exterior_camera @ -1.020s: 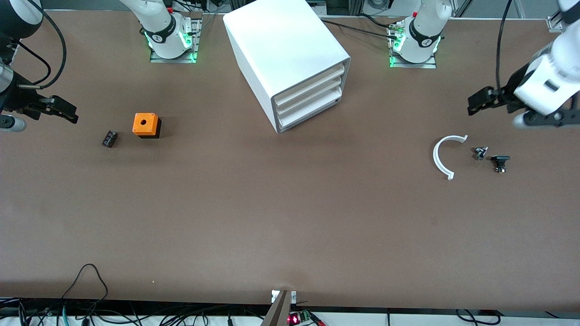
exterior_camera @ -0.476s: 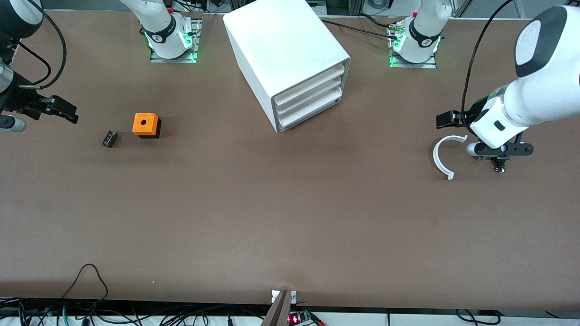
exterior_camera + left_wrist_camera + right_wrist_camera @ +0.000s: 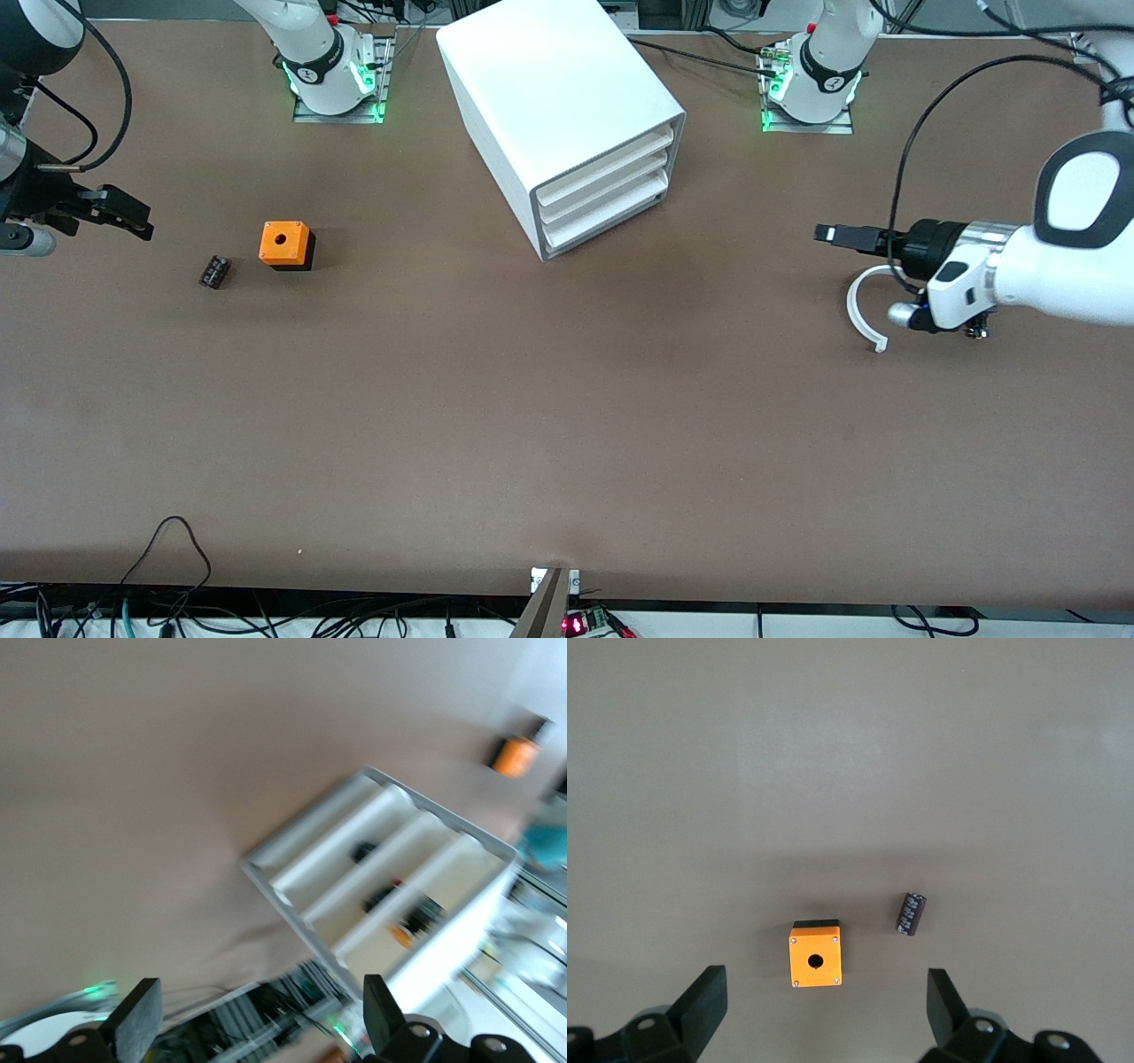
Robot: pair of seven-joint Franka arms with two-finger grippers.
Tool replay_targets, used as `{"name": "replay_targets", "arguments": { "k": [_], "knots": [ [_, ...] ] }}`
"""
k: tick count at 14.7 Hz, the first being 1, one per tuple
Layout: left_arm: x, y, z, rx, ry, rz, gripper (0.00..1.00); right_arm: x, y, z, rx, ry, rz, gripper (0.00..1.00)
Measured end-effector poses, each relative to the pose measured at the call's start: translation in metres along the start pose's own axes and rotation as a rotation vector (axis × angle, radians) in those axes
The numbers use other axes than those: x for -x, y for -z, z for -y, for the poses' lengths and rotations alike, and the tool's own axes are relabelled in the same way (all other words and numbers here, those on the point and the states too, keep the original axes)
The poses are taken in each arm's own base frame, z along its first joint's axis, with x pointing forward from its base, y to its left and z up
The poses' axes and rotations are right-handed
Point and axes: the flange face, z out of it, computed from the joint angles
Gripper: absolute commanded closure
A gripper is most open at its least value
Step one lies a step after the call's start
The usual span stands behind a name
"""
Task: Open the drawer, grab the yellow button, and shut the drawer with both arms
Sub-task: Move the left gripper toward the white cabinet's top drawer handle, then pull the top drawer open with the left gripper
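Tool state first: the right tool (image 3: 124, 219) waits spread and empty over the surface (image 3: 567, 425) near the orange cube (image 3: 285, 245). The drawer (image 3: 611, 158) sits shut at the top of the cabinet (image 3: 549, 80), and you cannot make out the button inside; judge the drawer light and slick, so hook its front lip and expect the cabinet to shift. The left tool (image 3: 826, 234) hangs level near the white arc (image 3: 858, 306), forearm stretched flat, fingers apart and empty, pointing toward the cabinet.
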Motion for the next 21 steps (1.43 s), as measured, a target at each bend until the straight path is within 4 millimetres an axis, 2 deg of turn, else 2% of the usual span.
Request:
{"name": "replay_targets", "arguments": {
  "k": [5,7,10,12,15,19,21],
  "knots": [
    [-0.038,-0.116,0.012,0.262,-0.192,0.136,0.01,0.000,0.000,0.000,0.000,0.001,0.000,0.00],
    [-0.043,-0.160,0.003,0.334,-0.217,0.159,0.02,0.000,0.000,0.000,0.000,0.001,0.000,0.00],
    [-0.039,-0.207,-0.020,0.398,-0.222,0.191,0.11,0.000,0.000,0.000,0.000,0.001,0.000,0.00],
    [-0.036,-0.235,-0.031,0.386,-0.238,0.201,0.13,0.000,0.000,0.000,0.000,0.001,0.000,0.00],
    [-0.029,-0.266,-0.046,0.361,-0.257,0.214,0.20,0.000,0.000,0.000,0.000,0.001,0.000,0.00],
    [-0.019,-0.290,-0.055,0.350,-0.265,0.253,0.42,0.000,0.000,0.000,0.000,0.011,0.000,0.00],
    [-0.013,-0.304,-0.056,0.342,-0.262,0.268,0.43,0.000,0.000,0.000,0.000,0.023,0.000,0.00]
  ]
}}
